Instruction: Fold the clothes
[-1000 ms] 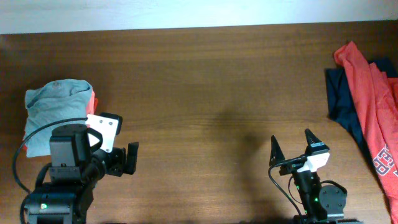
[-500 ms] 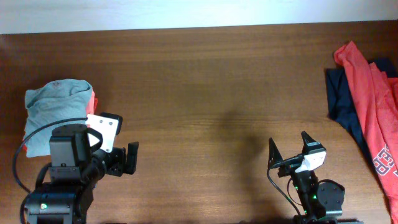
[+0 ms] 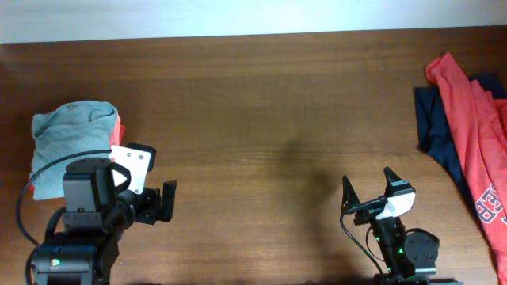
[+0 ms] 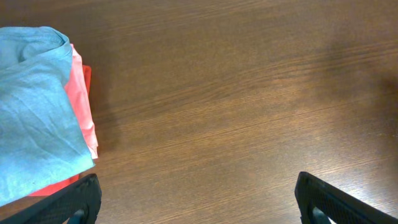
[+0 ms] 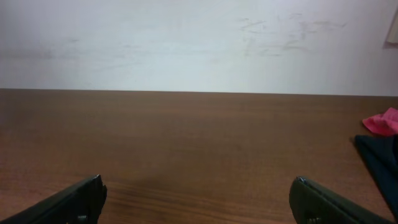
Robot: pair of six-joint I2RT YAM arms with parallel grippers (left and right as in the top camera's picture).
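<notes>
At the tabletop's left edge: a pale grey-blue T-shirt lies folded on top of a coral-orange T-shirt, whose edge shows along its right side.
Left claw: near the front-left corner, just beside that stack and clear of it. Its fingers are spread wide over bare wood, with nothing between them.
Middle of the tabletop: plain brown wood with no garment on it.
Right claw: near the front edge, right of centre, pointing toward the far edge. Its jaws are wide apart and empty, well away from any cloth.
Right edge: a red T-shirt with white print lies rumpled and unfolded across a navy T-shirt, which shows along its left side.
Step in hand: probably the gap between garments. Two shirts look finished and stacked, two wait in a heap, and neither arm is on cloth.
Next move calls for: most likely the right arm reaching to the right edge and pinching only the red shirt's top layer, so the navy one stays put. The red shirt then has to be drawn to the middle and spread flat before any fold.
</notes>
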